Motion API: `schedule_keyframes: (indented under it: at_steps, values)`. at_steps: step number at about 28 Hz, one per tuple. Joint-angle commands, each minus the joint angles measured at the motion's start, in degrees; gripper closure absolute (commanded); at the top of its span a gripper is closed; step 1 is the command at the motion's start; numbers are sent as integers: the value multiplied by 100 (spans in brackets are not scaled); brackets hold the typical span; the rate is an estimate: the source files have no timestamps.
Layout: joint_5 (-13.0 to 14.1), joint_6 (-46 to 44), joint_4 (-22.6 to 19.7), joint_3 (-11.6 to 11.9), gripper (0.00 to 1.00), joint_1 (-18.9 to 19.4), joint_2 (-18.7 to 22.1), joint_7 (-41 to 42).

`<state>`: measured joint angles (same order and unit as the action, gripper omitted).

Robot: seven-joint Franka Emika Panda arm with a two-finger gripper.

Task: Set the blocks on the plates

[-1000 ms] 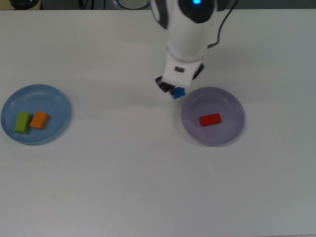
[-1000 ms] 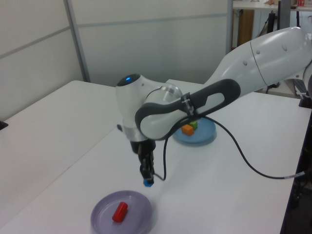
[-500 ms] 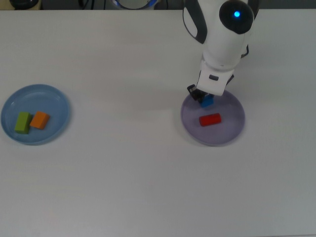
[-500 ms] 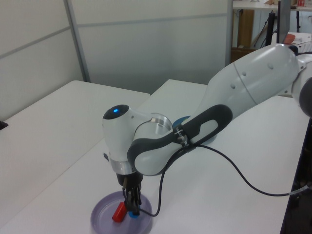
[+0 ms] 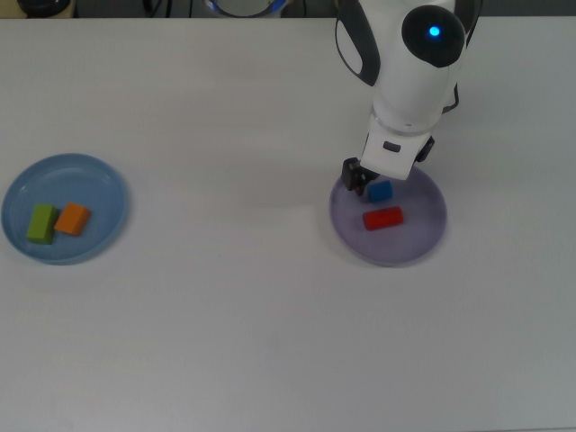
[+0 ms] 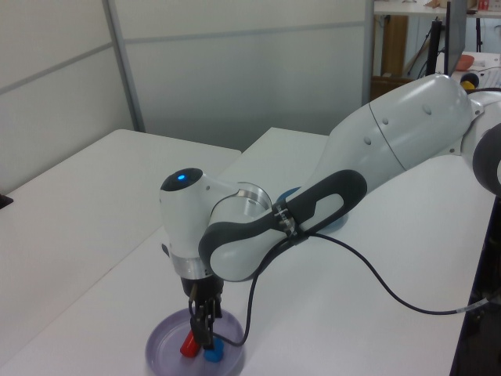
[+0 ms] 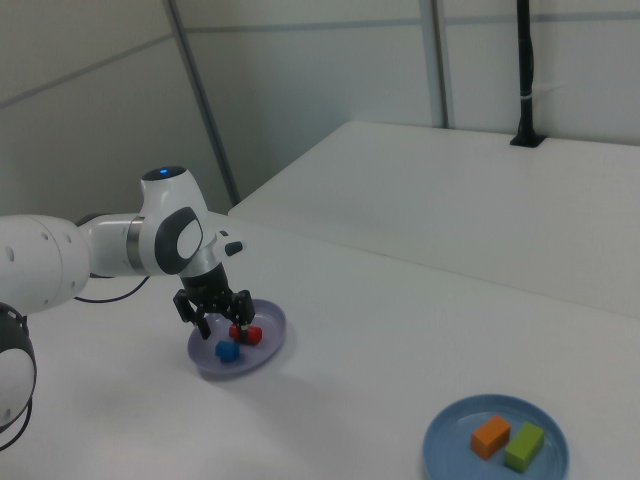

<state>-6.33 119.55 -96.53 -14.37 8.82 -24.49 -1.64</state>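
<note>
The blue block [image 5: 380, 191] [image 7: 227, 351] lies on the lilac plate [image 5: 416, 241] [image 7: 264, 346], just beside the red block [image 5: 383, 218] [image 7: 247, 334]. My gripper [image 5: 367, 183] [image 7: 221, 321] hangs directly over that plate, open, its fingers apart with nothing between them. In the left view the gripper [image 6: 203, 335] reaches down between the red block [image 6: 189, 345] and the blue block [image 6: 213, 356]. The green block [image 5: 40, 223] and the orange block [image 5: 73, 219] lie side by side on the light blue plate [image 5: 94, 175] at the top view's left.
White tabletop all around. The arm's bulky body stretches over the table behind the lilac plate in the top view. A black cable trails from the arm in the left view.
The gripper carried the blue block from beside the lilac plate to over it, lowered, and let it go; the block now rests on the plate.
</note>
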Motion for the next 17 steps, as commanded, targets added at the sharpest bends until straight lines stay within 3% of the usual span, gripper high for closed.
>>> schedule_keyframes:
  at_steps: [1,6,13,17]
  values:
    - [-88,-755,28,127,0,-38,505,-170]
    - [-114,-1425,117,188,0,-161,857,-530]
    - [-62,-2181,117,671,0,-284,1858,-1284]
    - [-26,-2304,99,707,0,-512,2158,-1506]
